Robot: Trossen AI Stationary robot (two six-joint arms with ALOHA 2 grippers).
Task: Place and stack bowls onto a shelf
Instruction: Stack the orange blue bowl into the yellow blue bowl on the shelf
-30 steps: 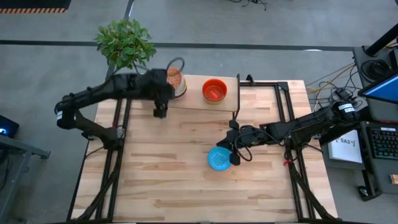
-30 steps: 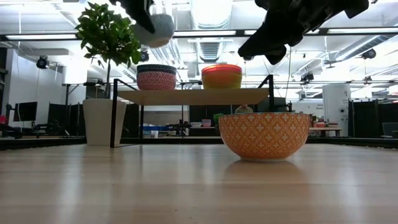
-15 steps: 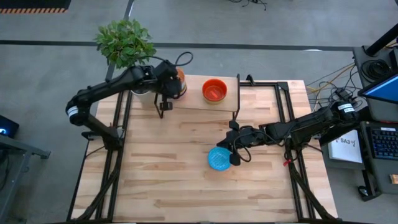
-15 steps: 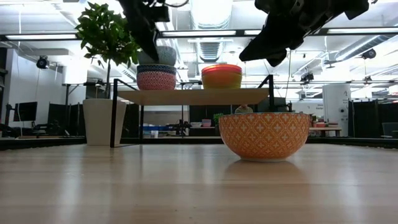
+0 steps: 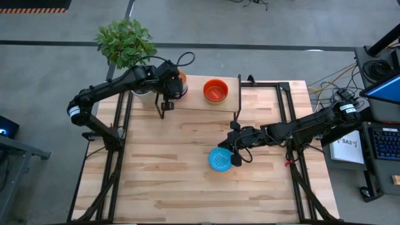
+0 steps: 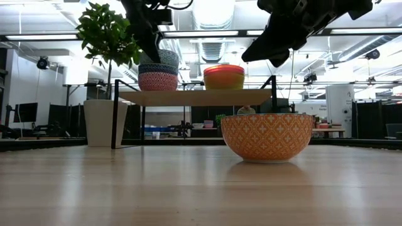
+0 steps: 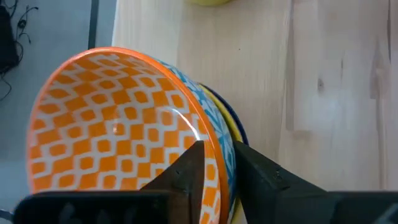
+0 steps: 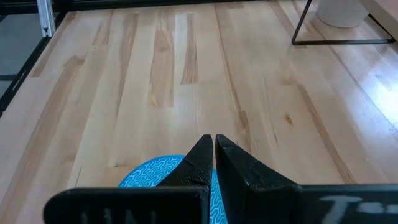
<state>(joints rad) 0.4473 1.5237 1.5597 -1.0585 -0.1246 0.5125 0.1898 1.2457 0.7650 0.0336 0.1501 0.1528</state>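
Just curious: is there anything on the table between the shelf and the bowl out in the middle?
No. In the high view, only bare tabletop lies between the shelf and the bowl; the right gripper sits at that bowl's far edge.

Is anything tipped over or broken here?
Nothing stands out. The left stack and right stack sit upright on the light-wood shelf. The left gripper has let go, its fingers still astride the rim of the orange-checked top bowl. The orange patterned bowl stands upright on the table, with the shut right gripper above it.
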